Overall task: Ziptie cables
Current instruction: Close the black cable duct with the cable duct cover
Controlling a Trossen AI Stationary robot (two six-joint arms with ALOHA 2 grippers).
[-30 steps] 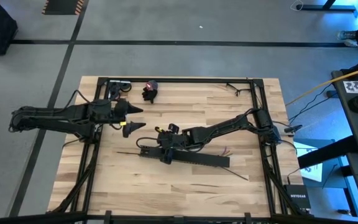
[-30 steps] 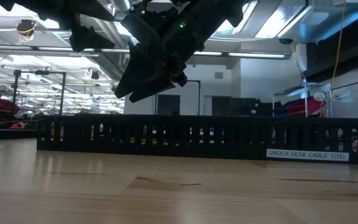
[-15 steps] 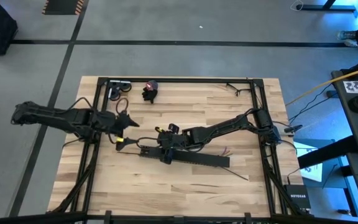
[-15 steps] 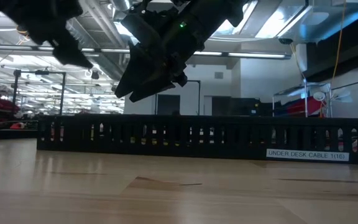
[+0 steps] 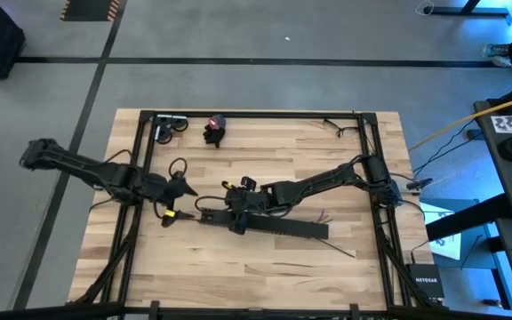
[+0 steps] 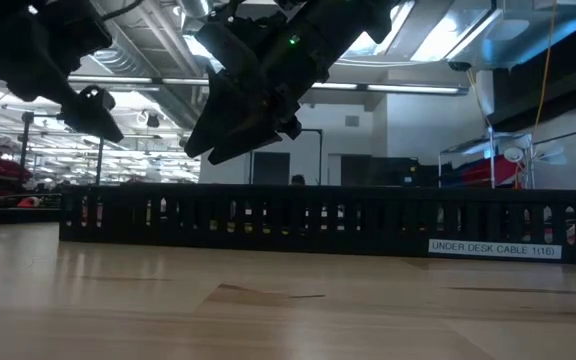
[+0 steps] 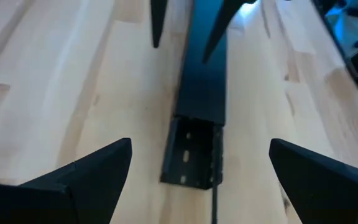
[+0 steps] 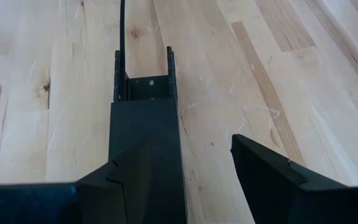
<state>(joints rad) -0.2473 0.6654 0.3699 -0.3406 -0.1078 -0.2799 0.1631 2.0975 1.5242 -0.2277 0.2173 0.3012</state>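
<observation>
Progress check: task looks barely begun. Long black slotted bar (image 5: 265, 223) lies across the table (image 5: 256, 276); take it as the landmark. Right gripper (image 5: 231, 213) hovers above the bar near its left end, its jaws partly spread, the left finger over the bar and the right one over bare table in the right wrist view; the pads do not press the bar's sides. Left gripper (image 5: 174, 197) hovers just off that same open end, jaws spread wide, holding nothing, sighting down the channel in the left wrist view. Cables (image 5: 324, 216): only a few coloured strands show, poking out just beside the bar's right half, untouched by either gripper. Thin dark strip (image 8: 122, 28) runs out of the bar's open end; cannot tell whether it is a zip tie. No tie seen looped around the cables. Judgement: gathering, wrapping and cinching all remain.
</observation>
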